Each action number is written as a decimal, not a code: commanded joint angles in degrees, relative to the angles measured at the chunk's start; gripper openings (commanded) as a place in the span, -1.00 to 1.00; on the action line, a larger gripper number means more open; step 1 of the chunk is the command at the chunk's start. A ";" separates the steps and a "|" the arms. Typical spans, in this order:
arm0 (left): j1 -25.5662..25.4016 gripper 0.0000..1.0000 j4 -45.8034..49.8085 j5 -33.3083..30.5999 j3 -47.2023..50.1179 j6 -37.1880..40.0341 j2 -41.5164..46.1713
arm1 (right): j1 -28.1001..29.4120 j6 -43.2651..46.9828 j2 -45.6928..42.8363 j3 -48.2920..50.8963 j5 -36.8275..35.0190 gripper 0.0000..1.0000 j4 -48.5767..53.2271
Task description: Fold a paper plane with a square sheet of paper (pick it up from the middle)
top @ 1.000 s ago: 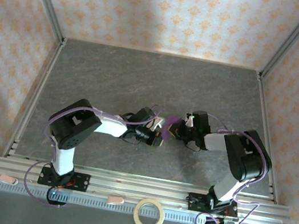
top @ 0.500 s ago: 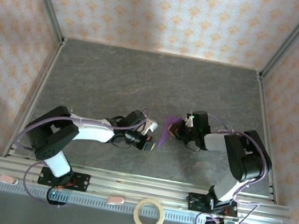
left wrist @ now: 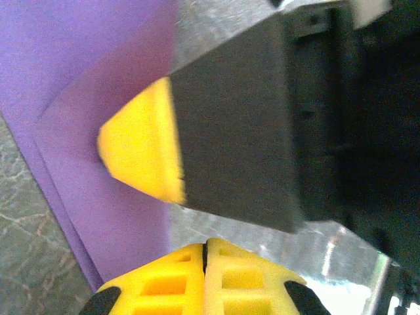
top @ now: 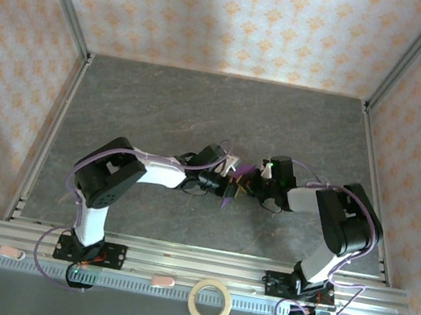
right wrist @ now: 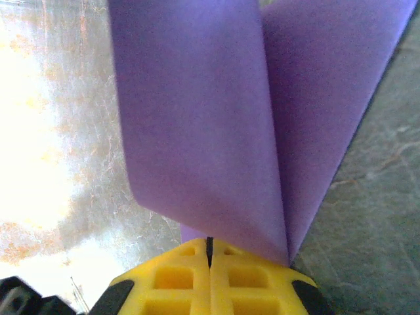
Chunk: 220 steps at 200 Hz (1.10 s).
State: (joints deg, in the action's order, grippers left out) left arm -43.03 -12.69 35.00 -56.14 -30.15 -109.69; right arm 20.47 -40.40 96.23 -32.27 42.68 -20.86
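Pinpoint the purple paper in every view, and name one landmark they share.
Top external: purple paper at the centre of the grey marbled table.
Left wrist: purple paper fills the upper left, behind a yellow fingertip.
Right wrist: purple paper rises mid-frame from the right gripper, shut on it.
Shared landmark: the grey marbled table, under the paper.

**Grey marbled table top** (top: 201,115): spread beneath and all around the left pincer (top: 228,180) and the right pincer (top: 245,182). **Tan tape ring** (top: 210,302): laid flat, well apart from both pincers on their near side, past the aluminium rail (top: 255,273). **Small pink piece** (top: 162,281): seen by that rail, near-left of the left pincer; a second pink piece (top: 12,252) is placed much farther left. **Patterned walls** (top: 235,15): set far behind and to either side of the pincers.
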 commanded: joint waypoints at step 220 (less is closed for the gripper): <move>4.18 -1.00 5.03 -0.52 13.59 7.85 -0.50 | 2.95 8.55 0.62 -4.87 -8.64 -1.00 7.65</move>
State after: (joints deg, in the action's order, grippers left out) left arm -39.99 -18.72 37.32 -46.65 -23.88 -107.00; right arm 25.43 -33.32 94.56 -35.66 37.43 -12.88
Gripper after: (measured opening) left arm 0.062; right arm 0.042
